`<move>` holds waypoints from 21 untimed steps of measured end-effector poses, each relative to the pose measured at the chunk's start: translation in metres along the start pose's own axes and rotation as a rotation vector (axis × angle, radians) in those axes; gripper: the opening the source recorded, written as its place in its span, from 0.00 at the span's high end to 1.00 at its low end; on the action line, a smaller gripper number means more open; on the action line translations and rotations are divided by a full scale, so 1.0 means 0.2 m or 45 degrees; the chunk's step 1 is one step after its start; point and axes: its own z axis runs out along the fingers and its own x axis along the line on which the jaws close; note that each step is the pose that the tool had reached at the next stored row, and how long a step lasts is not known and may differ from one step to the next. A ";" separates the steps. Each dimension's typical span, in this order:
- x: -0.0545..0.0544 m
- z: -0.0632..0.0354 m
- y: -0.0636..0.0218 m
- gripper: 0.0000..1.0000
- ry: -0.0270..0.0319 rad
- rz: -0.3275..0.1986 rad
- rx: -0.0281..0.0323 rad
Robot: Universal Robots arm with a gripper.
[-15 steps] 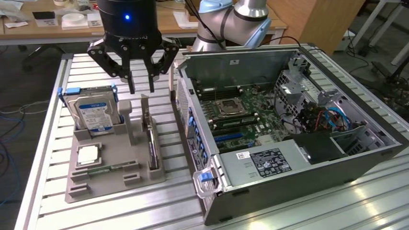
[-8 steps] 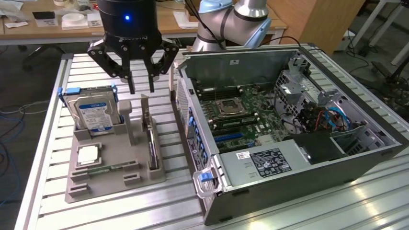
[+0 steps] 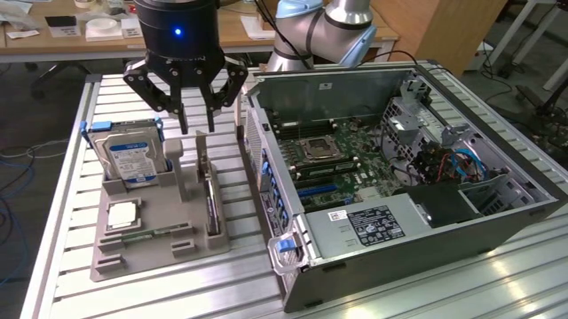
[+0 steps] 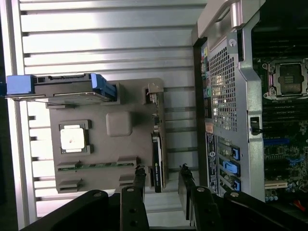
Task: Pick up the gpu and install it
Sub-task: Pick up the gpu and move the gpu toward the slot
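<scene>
Barely started tbh. The gpu [image 3: 211, 206] sits on edge in the grey holder [image 3: 159, 259], along the holder's edge nearest the open PC case [image 3: 346, 90]. The gripper [image 3: 197, 128] hangs right above it, jaws spread, gripping nothing. Pickup isn't done, and no card's in the motherboard [image 3: 355, 159] yet.

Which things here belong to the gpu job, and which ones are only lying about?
Belong to the job: gpu, standing on edge in the grey tray; open end effector above it; open computer case.

Lying about: hard drive; processor chip; memory stick.
</scene>
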 end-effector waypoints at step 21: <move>0.00 0.064 -0.003 0.58 0.0002 0.000 0.0002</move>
